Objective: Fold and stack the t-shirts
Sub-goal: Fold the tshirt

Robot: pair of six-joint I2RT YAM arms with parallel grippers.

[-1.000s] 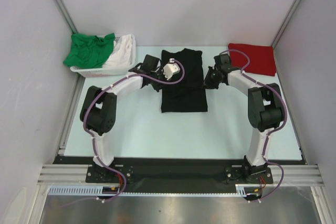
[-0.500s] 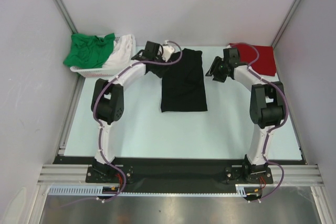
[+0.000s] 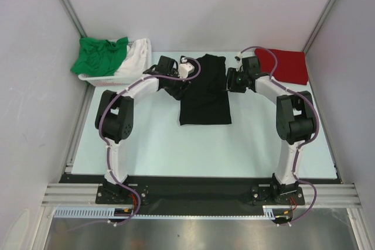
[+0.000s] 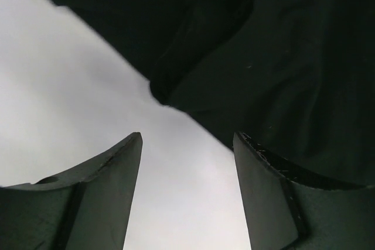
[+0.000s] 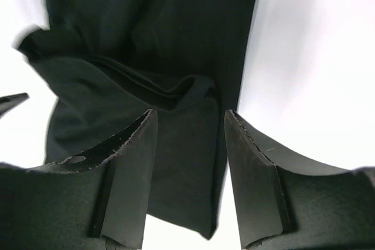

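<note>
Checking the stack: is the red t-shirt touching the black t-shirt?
Apart. Top view: red t-shirt far right, black t-shirt central, right arm and table between them.

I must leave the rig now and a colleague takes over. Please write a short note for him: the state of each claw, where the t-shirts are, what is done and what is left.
Left claw: open, empty, at the far left edge of the black t-shirt.
Right claw: open, empty, over that shirt's far right edge.
Done: the red t-shirt lies folded in the far right corner. The black one lies mid-table as a long narrow rectangle.
Left: finish folding the black shirt and stack it, probably on the red. Then do the green t-shirt and the white t-shirt, both unfolded in the basket at far left.
</note>
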